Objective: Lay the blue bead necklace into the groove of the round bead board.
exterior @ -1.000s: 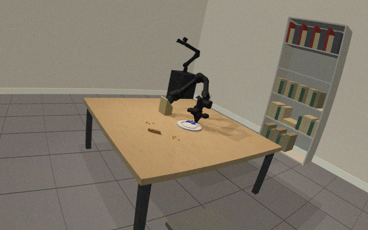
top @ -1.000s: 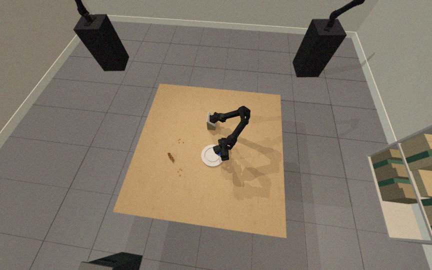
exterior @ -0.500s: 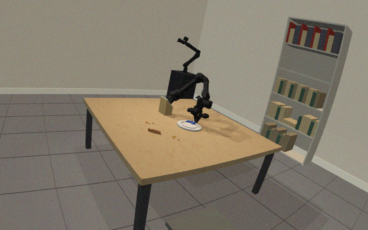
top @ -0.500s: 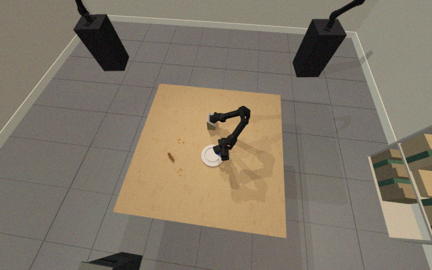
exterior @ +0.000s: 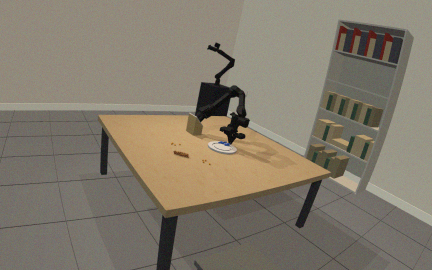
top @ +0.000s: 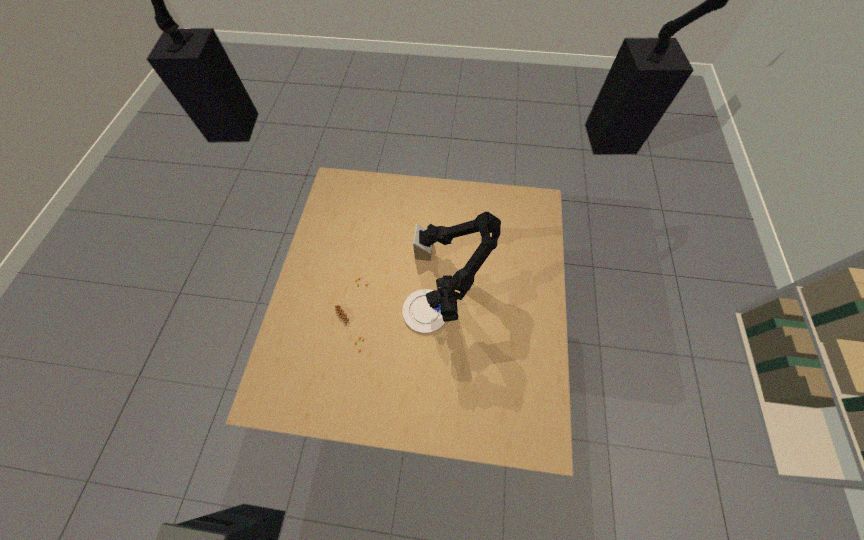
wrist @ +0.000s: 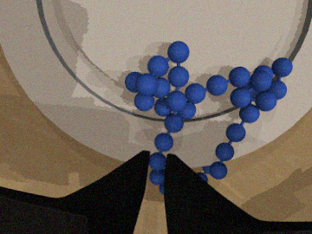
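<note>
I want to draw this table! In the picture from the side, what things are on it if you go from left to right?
Small scattered beads → brown bead strand → tan block → more loose beads → round bead board with the blue bead necklace, pinched by the gripper.

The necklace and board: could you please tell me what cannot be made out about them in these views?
- Necklace, wrist view: its lowest beads vanish between the gripper fingers.
- Board, wrist view: cut off by the frame's top and sides.
- Top view: the gripper covers the necklace, save a blue speck.
- Exterior view: beads too small to trace against the groove.
</note>
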`<move>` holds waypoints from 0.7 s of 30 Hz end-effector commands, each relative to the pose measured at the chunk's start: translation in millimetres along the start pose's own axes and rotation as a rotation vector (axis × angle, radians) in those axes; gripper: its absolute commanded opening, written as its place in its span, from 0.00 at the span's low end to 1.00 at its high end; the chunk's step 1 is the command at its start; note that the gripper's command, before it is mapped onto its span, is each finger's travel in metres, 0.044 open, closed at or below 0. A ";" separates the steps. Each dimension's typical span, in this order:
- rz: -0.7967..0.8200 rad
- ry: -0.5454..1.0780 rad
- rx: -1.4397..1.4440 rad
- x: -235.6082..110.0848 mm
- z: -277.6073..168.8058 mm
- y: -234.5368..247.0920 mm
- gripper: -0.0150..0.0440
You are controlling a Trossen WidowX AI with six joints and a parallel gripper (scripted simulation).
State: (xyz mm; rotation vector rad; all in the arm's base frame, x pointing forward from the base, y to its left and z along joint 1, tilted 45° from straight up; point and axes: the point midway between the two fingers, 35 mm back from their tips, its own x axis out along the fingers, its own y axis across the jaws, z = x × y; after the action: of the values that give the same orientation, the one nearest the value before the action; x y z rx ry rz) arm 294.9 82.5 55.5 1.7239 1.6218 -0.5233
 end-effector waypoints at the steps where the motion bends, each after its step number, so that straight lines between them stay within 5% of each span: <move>1: 0.001 0.000 0.000 -0.3 0.0 0.3 0.25; 21: -0.003 -0.006 0.005 -25.0 15.4 -4.1 0.25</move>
State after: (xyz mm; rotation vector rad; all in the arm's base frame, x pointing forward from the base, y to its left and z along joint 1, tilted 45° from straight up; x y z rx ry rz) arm 290.3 61.4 67.3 1.7193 1.6226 -0.5300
